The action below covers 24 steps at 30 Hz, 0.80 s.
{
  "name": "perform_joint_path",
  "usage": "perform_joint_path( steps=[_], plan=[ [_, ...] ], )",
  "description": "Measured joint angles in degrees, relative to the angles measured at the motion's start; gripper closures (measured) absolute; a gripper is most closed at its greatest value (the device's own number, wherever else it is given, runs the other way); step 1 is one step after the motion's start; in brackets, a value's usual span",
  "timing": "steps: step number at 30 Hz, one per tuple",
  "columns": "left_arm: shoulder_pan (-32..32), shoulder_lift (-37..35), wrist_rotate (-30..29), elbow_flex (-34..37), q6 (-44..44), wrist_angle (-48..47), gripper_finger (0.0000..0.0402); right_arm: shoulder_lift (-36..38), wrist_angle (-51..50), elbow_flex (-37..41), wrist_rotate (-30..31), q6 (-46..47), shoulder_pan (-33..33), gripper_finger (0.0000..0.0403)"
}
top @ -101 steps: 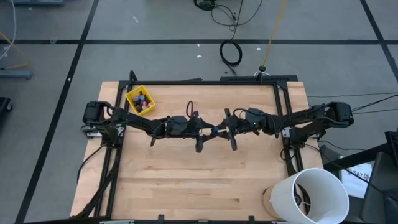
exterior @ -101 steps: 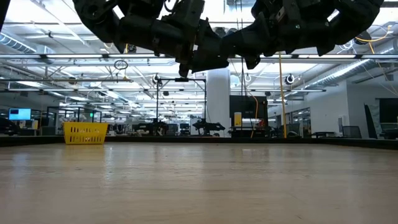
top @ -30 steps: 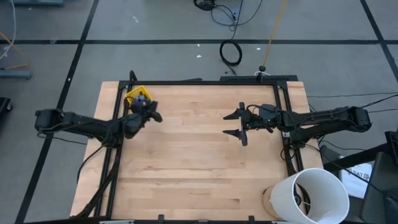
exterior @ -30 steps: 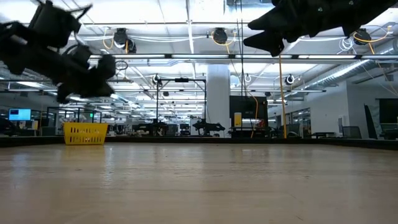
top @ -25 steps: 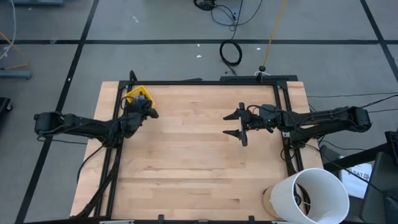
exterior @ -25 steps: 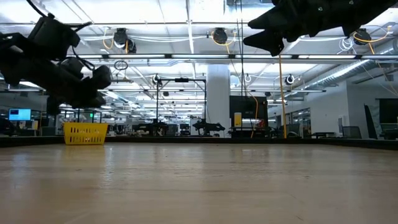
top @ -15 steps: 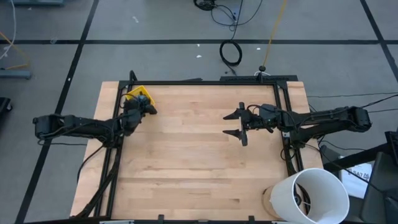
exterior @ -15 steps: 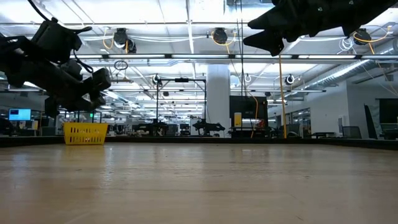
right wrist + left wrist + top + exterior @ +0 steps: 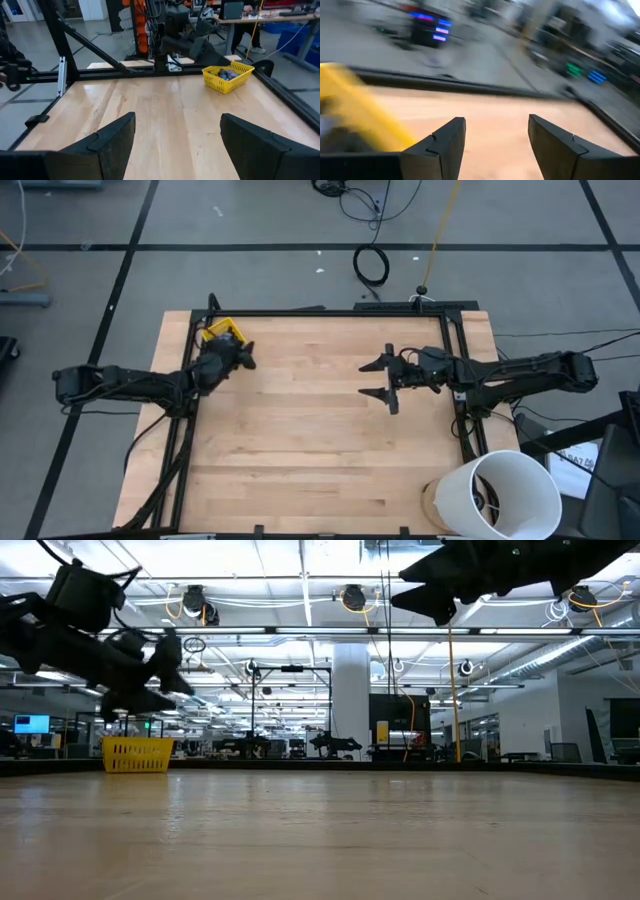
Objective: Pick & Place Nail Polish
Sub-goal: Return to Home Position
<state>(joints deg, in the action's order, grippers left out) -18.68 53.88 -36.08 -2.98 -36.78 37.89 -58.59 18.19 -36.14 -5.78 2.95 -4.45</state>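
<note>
The yellow bin (image 9: 220, 331) stands at the table's far left corner; in the right wrist view the bin (image 9: 229, 80) holds several small nail polish bottles (image 9: 224, 74). My left gripper (image 9: 246, 360) hovers just beside the bin on its near right side, above the table, open with nothing between its fingers (image 9: 496, 122). In the low view it (image 9: 178, 668) hangs above the bin (image 9: 137, 753). My right gripper (image 9: 372, 378) waits open over the table's right half, well above the wood (image 9: 177, 117).
A black frame (image 9: 330, 311) runs along the table's far, left and right edges. A white bucket (image 9: 500, 492) stands off the near right corner. Bare wood (image 9: 310, 440) spreads between the arms and toward the near edge.
My left gripper has moved from the table's centre over to the yellow bin, and has stayed part open. Its fingers have tipped up toward level. My right gripper has drawn back from the centre toward the right and opened from nearly shut.
</note>
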Motion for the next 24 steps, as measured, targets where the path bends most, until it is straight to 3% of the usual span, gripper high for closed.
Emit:
perform_joint_path(
  steps=[8, 12, 14, 19, 24],
  plan=[
    [0.0, -6.7, 37.6, 0.0, 20.7, 3.8, 0.0188, 8.5, -6.6, 0.0, 2.3, -2.3, 0.0, 0.0126],
    [0.0, -12.1, 55.1, 0.0, 26.7, 3.9, 0.0188, 14.1, -13.2, 0.0, 5.3, -2.4, 0.0, 0.0126],
    [0.0, -15.2, 57.9, 0.0, 26.3, 3.8, 0.0188, 16.2, -17.7, 0.0, 6.6, -2.6, 0.0, 0.0126],
    [0.0, -23.2, 55.7, 0.0, 25.8, -1.7, 0.0188, 21.7, -22.6, 0.0, 11.3, -0.9, 0.0, 0.0126],
    [0.0, -30.7, 55.5, 0.0, 26.2, -8.0, 0.0188, 26.4, -28.0, 0.0, 11.7, -0.7, 0.7, 0.0126]
  ],
)
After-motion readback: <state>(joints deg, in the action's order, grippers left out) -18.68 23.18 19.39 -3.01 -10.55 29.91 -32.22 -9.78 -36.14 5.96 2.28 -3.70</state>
